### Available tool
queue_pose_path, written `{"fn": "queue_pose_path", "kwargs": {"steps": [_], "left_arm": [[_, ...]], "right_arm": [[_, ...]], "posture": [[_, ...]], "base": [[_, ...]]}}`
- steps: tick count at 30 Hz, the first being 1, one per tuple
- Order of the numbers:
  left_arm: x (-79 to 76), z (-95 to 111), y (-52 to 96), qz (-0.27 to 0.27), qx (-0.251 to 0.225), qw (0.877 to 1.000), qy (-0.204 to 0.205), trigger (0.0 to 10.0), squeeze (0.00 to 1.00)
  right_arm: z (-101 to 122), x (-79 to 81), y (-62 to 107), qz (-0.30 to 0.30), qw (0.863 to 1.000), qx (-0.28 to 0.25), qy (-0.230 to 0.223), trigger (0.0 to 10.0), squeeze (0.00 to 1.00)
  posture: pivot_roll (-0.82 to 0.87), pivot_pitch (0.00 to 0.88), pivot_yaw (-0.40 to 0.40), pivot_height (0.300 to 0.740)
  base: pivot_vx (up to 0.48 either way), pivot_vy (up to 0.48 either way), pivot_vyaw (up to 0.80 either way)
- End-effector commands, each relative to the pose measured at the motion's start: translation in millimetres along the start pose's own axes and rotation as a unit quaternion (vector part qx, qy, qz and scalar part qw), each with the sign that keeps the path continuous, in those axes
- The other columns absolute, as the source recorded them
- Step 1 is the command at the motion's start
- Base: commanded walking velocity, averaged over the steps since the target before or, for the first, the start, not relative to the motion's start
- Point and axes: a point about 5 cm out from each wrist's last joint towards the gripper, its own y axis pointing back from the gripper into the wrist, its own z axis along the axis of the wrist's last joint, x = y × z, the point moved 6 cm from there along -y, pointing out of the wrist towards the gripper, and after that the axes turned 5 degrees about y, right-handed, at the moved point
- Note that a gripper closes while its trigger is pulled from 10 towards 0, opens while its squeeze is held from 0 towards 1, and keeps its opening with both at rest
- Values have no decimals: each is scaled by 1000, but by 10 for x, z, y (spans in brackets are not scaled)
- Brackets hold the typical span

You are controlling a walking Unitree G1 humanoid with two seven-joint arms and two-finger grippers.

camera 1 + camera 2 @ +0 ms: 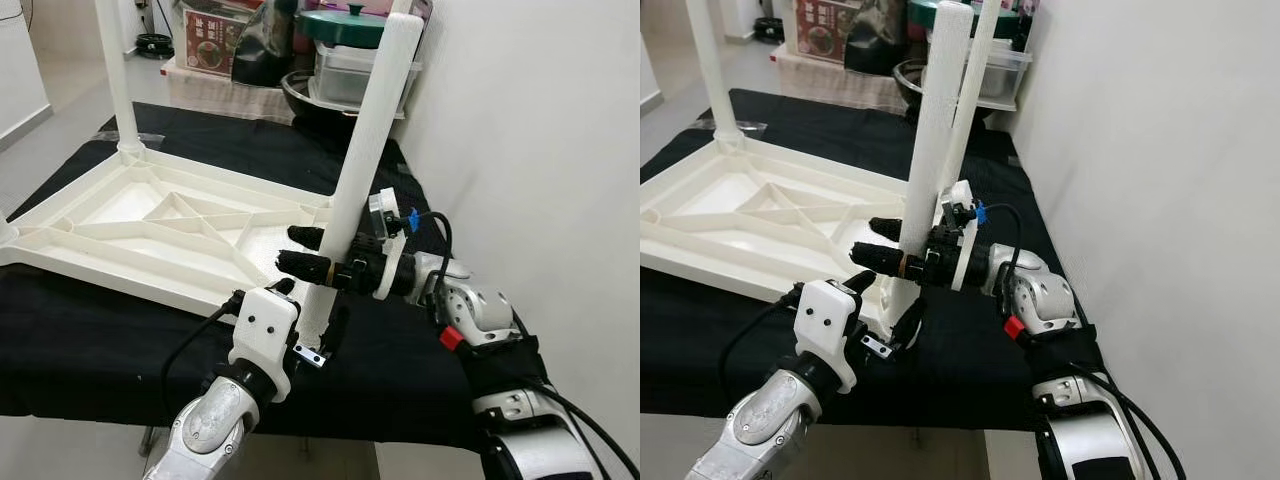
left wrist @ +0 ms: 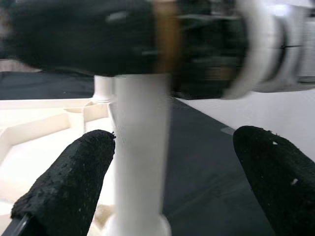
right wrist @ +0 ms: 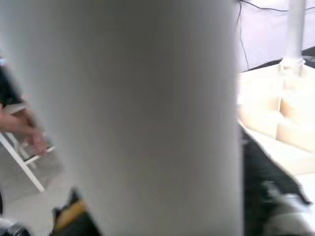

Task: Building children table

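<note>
A white children's table top (image 1: pixel 150 215) lies upside down on a black cloth (image 1: pixel 100 340). A white table leg (image 1: pixel 375 130) stands upright at its near right corner. My right gripper (image 1: pixel 303 249) reaches in from the right and is shut on this leg, one black finger on each side. The leg (image 3: pixel 147 108) is very close in the right wrist view. My left gripper (image 1: pixel 312 310) is open low at the foot of the leg. Its two fingers (image 2: pixel 64 191) stand apart on either side of the leg (image 2: pixel 140 147). Another leg (image 1: pixel 115 70) stands at the far left corner.
A white wall (image 1: pixel 540 130) runs close along the right. Boxes, a black bowl and a green-lidded pot (image 1: pixel 345 25) are stacked behind the table. The cloth's front edge is just below my arms. A person's hand (image 3: pixel 29 132) is beside a white frame.
</note>
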Motion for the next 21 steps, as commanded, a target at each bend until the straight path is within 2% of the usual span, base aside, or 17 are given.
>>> {"fn": "queue_pose_path", "kwargs": {"steps": [1, 2, 3, 7, 8, 9, 10, 11, 12, 14, 15, 16, 17, 18, 20, 21], "left_arm": [[-21, -36, -7, -4, 6, 1000, 1, 10000, 0], [-21, -36, -7, -4, 6, 1000, 1, 10000, 0], [-17, -43, -2, -4, 7, 1000, 0, 10000, 0], [-17, -43, -2, -4, 7, 1000, 0, 10000, 0], [-14, -47, 1, -3, 7, 1000, 0, 10000, 0], [-14, -47, 1, -3, 7, 1000, 0, 10000, 0], [-9, -49, 3, -3, 7, 1000, -1, 10000, 0], [-9, -49, 3, -3, 7, 1000, -1, 10000, 0], [-7, -48, 5, -3, 7, 1000, 0, 10000, 0], [-7, -48, 5, -3, 7, 1000, 0, 10000, 0], [-6, -48, 4, -4, 7, 1000, 0, 10000, 0], [-6, -48, 4, -4, 7, 1000, 0, 10000, 0], [-11, -50, 4, -5, 7, 1000, 0, 10000, 0], [-19, -53, 3, -6, 7, 1000, 0, 10000, 0], [-19, -53, 3, -6, 7, 1000, 0, 10000, 0], [-25, -54, 2, -7, 8, 1000, 0, 10000, 0]], "right_arm": [[-24, -172, -62, -61, 998, 11, 17, 0, 0], [-24, -172, -62, -61, 998, 11, 17, 0, 0], [-52, -306, -64, -112, 993, 17, 18, 0, 0], [-52, -306, -64, -112, 993, 17, 18, 0, 0], [-57, -420, -37, -161, 987, 17, 19, 0, 0], [-57, -420, -37, -161, 987, 17, 19, 0, 0], [-56, -596, 50, -239, 971, 16, 10, 0, 0], [-56, -596, 50, -239, 971, 16, 10, 0, 0], [-62, -723, 141, -304, 952, 22, 12, 0, 0], [-62, -723, 141, -304, 952, 22, 12, 0, 0], [-137, -933, 376, -426, 904, 36, -3, 0, 0], [-137, -933, 376, -426, 904, 36, -3, 0, 0], [-206, -1066, 676, -541, 839, 47, -8, 0, 0], [-285, -1092, 925, -623, 780, 51, -22, 0, 0], [-285, -1092, 925, -623, 780, 51, -22, 0, 0], [-359, -1054, 1116, -684, 726, 52, -37, 0, 0]], "posture": [[138, 10, -183, 740], [138, 10, -183, 740], [137, 10, -181, 740], [137, 10, -181, 740], [136, 9, -181, 740], [136, 9, -181, 740], [132, 7, -181, 740], [132, 7, -181, 740], [130, 7, -180, 740], [130, 7, -180, 740], [124, 7, -174, 740], [124, 7, -174, 740], [125, 6, -175, 740], [126, 5, -175, 740], [126, 5, -175, 740], [128, 4, -174, 740]], "base": [[0, 0, 0], [0, 0, 0], [0, 0, 0], [0, 0, 0], [0, 0, 0], [0, 0, 0], [0, 0, 0], [0, 0, 0], [0, 0, 0], [0, 0, 0], [0, 0, 0], [0, 0, 0], [0, 0, 0], [0, 0, 0], [0, 0, 0], [0, 0, 0]]}}
